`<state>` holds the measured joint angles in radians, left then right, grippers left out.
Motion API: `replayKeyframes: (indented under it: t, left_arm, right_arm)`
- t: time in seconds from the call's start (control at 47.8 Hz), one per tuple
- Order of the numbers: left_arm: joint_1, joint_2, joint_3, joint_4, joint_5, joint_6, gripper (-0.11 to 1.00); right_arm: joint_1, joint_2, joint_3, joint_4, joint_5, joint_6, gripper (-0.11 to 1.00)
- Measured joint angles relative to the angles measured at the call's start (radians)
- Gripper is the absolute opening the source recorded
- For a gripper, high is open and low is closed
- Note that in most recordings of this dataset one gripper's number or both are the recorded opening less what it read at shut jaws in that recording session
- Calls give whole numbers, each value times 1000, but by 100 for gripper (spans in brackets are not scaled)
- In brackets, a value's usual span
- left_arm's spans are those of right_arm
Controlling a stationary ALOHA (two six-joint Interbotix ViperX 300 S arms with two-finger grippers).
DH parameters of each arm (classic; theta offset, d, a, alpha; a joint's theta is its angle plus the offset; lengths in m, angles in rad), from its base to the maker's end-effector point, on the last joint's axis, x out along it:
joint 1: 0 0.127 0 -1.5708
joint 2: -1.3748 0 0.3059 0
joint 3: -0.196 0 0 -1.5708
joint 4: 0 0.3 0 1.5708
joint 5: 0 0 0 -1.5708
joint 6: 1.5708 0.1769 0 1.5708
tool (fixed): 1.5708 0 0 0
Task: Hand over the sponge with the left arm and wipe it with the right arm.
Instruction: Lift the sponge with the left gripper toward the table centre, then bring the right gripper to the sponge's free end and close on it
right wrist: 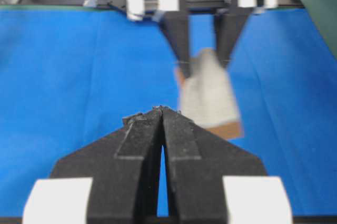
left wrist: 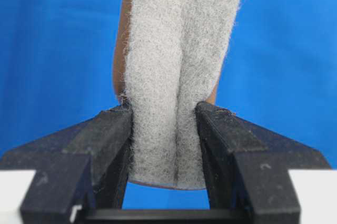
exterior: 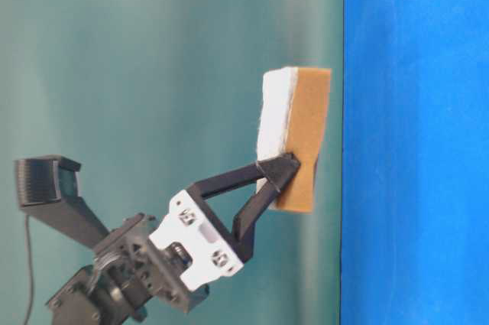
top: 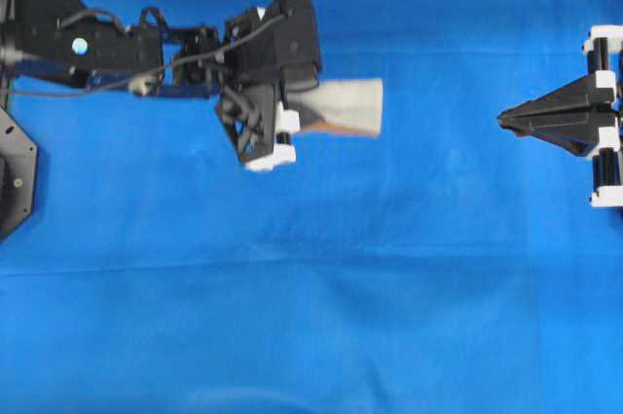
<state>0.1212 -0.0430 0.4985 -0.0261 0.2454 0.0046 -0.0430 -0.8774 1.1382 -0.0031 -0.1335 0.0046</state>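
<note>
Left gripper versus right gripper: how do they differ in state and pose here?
The left gripper pinches the sponge between its fingers; the right gripper is shut on nothing. The left holds its load off the blue cloth, nearer mid-table; the right sits at the edge. Both have black pointed fingers and white mounts.

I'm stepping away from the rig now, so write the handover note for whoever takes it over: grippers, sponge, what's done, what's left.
Left gripper: shut on the sponge, pinching its near end so the grey face buckles; most of the sponge sticks out past the fingertips, toward the right arm.
Right gripper: shut, empty, apart from the sponge, pointing at it across the blue cloth.
Done: sponge picked up by the left arm and held off the cloth.
Left: open the right gripper, take the sponge from the left, then wipe.
</note>
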Motion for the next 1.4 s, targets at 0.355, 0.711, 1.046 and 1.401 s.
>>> replayKeyframes:
  t: [0.355, 0.711, 1.046, 1.401]
  left_arm:
    - [-54, -2, 0, 0, 0, -66, 32]
    - [-54, 0, 0, -2, 0, -66, 32]
    - [-54, -2, 0, -2, 0, -66, 32]
    - [-61, 0, 0, -2, 0, -60, 32]
  right_arm:
    - [0, 60, -37, 0, 5, 2, 0]
    - [8, 290, -158, 0, -2, 3, 33]
    - [3, 560, -310, 0, 55, 2, 74]
    - [-18, 727, -400, 0, 101, -6, 74]
